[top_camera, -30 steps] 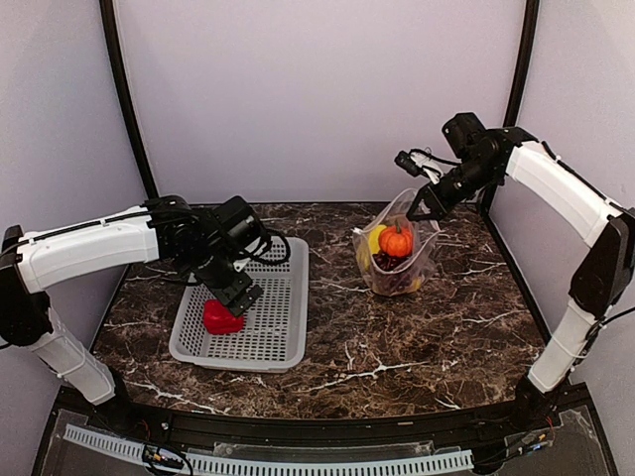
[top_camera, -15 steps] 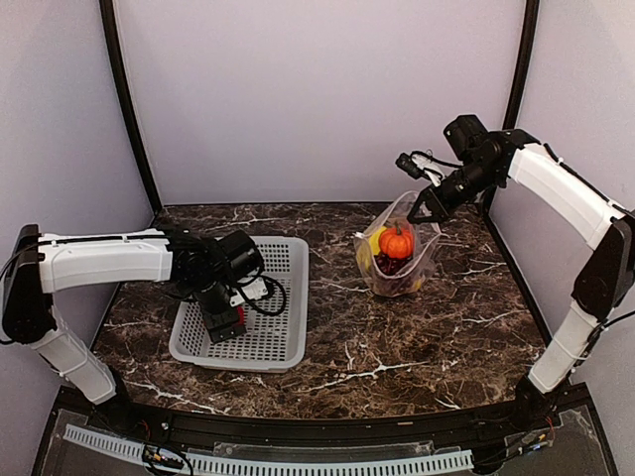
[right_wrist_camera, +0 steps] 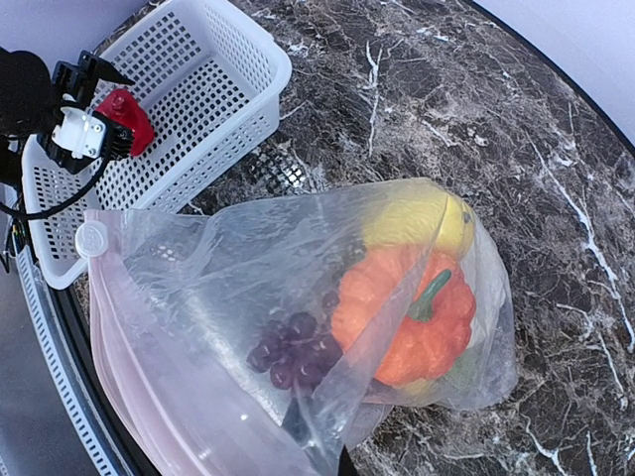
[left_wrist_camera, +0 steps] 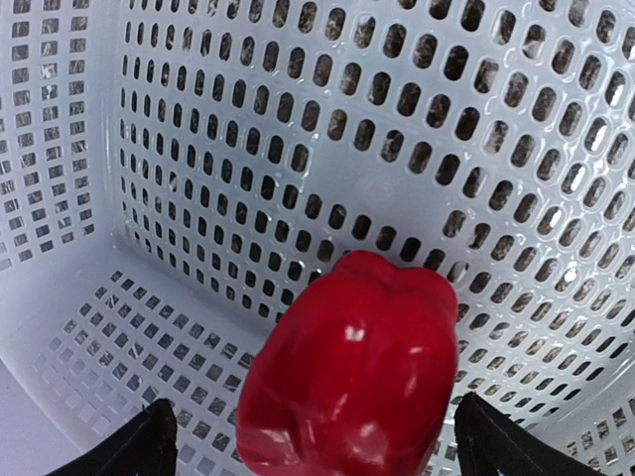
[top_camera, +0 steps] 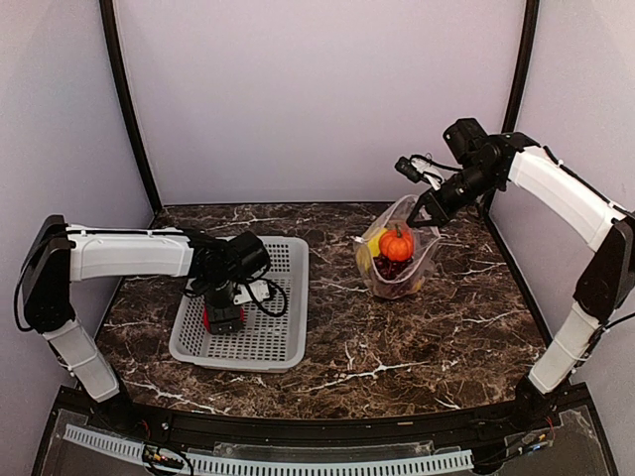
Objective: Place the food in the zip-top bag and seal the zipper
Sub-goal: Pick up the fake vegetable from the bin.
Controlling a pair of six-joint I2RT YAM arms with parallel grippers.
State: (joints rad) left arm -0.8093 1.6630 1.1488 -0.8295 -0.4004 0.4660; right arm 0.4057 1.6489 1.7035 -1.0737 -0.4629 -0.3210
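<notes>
Straddling red pepper [left_wrist_camera: 352, 372], cropped left fingers [left_wrist_camera: 149, 446]

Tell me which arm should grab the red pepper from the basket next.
Left. Its open hand hangs right over the red pepper in the white basket, straddling it. The right hand is shut on the zip-top bag rim, holding it up across the table.

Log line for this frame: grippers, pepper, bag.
left gripper: open, over red pepper in basket | right gripper: shut on zip-top bag | inside: orange fruit, yellow piece, grapes | zipper: open
</notes>
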